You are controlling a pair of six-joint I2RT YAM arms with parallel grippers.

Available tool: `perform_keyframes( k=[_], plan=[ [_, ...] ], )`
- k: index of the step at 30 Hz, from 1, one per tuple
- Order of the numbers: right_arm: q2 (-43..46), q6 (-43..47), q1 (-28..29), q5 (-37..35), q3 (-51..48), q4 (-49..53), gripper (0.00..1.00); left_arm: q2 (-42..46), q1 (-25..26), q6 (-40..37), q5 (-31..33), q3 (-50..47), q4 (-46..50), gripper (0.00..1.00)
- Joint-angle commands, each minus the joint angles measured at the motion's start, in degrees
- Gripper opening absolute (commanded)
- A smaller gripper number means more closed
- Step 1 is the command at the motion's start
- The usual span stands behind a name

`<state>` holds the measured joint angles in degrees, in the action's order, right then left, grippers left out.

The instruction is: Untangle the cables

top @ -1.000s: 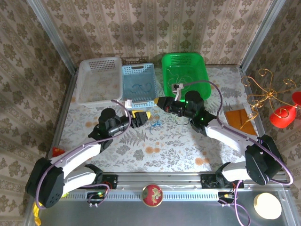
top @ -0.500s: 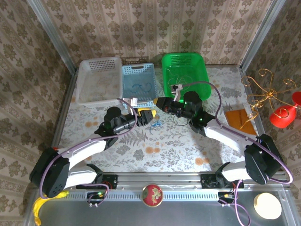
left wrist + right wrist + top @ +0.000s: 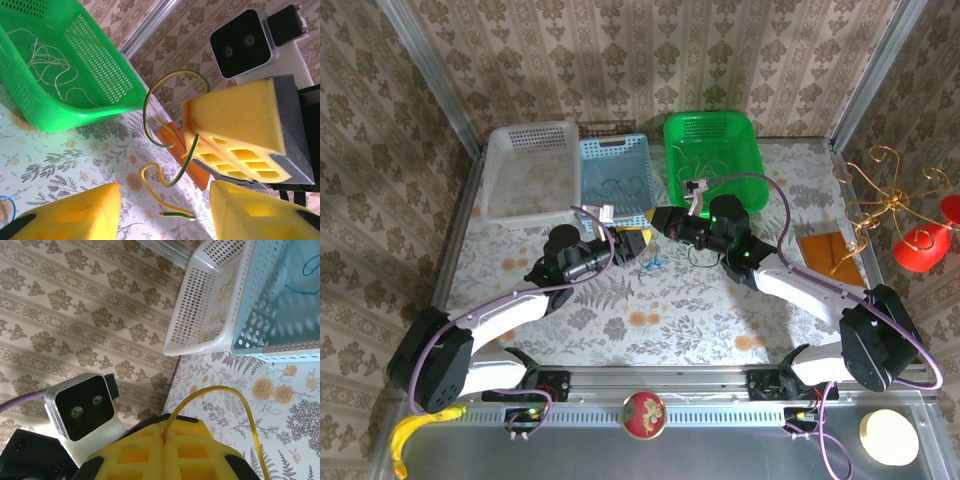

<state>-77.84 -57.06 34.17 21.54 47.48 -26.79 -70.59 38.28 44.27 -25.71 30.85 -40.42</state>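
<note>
Yellow-green cable (image 3: 145, 105): hangs in a loose loop above the bench (image 3: 620, 320), one end pinched in the right gripper (image 3: 192, 135). Its free tail curls down between the left gripper's fingers (image 3: 75, 212); contact there cannot be told.
Same cable, right wrist view: a yellow arc (image 3: 210, 389) rises from the seam of the pressed-together fingers (image 3: 125, 455).
Right gripper: clamped on the yellow-green cable. From above (image 3: 660, 220) it sits just toward 12 o'clock of the bench's middle.
Left gripper (image 3: 165, 200): jaws apart, tips facing the right gripper. From above (image 3: 632, 245) it lies just at 8 o'clock of the right gripper.
Blue cable bundle (image 3: 652, 263): a small tangle lying on the bench, just at 5 o'clock of the left gripper.
Green basket (image 3: 750, 160): at 1 o'clock on the bench's far edge, with a pale cable (image 3: 50, 65) lying inside.
Blue basket (image 3: 617, 150): at 12 o'clock, touching the white one, with a blue cable (image 3: 620, 185) inside.
White basket (image 3: 530, 135): at 11 o'clock, with a faint yellowish cable (image 3: 230, 280) inside.
Gold wire stand (image 3: 885, 195): at 3 o'clock beyond the bench's edge, carrying red ornaments (image 3: 920, 248).
Orange card (image 3: 823, 252): flat on the bench near the stand.
</note>
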Motion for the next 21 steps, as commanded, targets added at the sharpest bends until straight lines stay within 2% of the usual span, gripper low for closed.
perform_keyframes(
  k=[1,5,12,16,21],
  plan=[
    [-0.2,-0.1,0.4,-1.0,0.2,-1.0,0.0,-0.3,0.4,0.4,-0.3,1.4,-2.5,0.46],
    [-0.1,-0.1,0.4,-1.0,0.4,-1.0,0.0,-0.6,0.4,0.3,-0.2,1.3,-2.5,0.32],
    [0.0,0.4,0.2,-2.1,0.5,-0.3,0.0,-0.6,0.4,0.6,-0.4,1.2,-2.8,0.01],
    [0.5,0.8,-1.3,-3.2,-0.1,0.5,0.0,1.1,0.3,0.6,-0.3,1.0,-1.8,0.0],
    [1.3,2.5,-4.1,-4.1,-2.2,3.0,0.0,7.6,-1.3,-0.6,0.9,1.7,2.5,0.0]
  ],
)
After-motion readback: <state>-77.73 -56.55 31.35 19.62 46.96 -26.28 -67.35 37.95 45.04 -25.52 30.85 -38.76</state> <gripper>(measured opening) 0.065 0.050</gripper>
